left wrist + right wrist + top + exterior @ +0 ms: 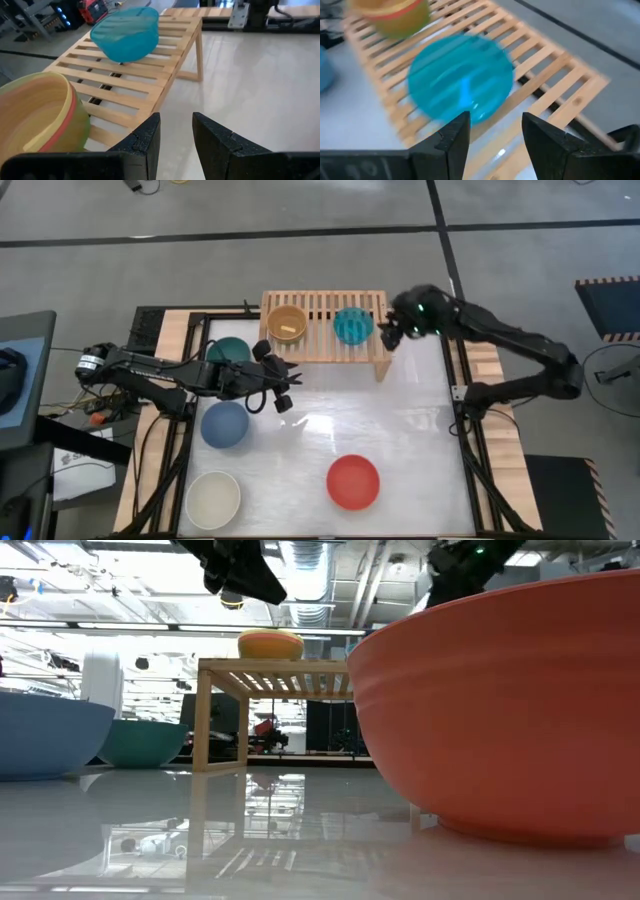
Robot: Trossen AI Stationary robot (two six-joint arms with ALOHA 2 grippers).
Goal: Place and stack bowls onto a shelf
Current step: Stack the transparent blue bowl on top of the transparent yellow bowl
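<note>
**Bowls and shelf — table contents, both grippers empty**

- Shelf (325, 330): light-wood slatted rack at the far middle of the white table (400, 430); two loads on top, slats between them bare.
- Yellow bowl stack (287, 323): on the shelf's left part, upright; red rim of a nested bowl visible beneath the yellow one in the left wrist view (37, 117). Seen from table height as a yellow dome on the slats (270, 644).
- Teal bowl (353, 325): on the shelf's right part, apart from the yellow stack; translucent blue-green, tilted on the slats in the left wrist view (125, 34); directly ahead of the right fingers (461, 77).
- Dark green bowl (229, 351): on the table just left of the shelf, partly under the left arm.
- Navy blue bowl (224, 424): on the table, nearer than the dark green one, left side.
- Cream bowl (213, 499): near-left corner of the table.
- Red bowl (353, 481): near middle of the table, well apart from the others; fills the right of the low view (500, 700).
- Left gripper (285, 385): over the table just in front of the shelf's left end; fingers (145, 142) parted a little, nothing between them.
- Right gripper (392, 332): at the shelf's right end, just beside the teal bowl; fingers (452, 142) spread, released — not touching the bowl.
</note>
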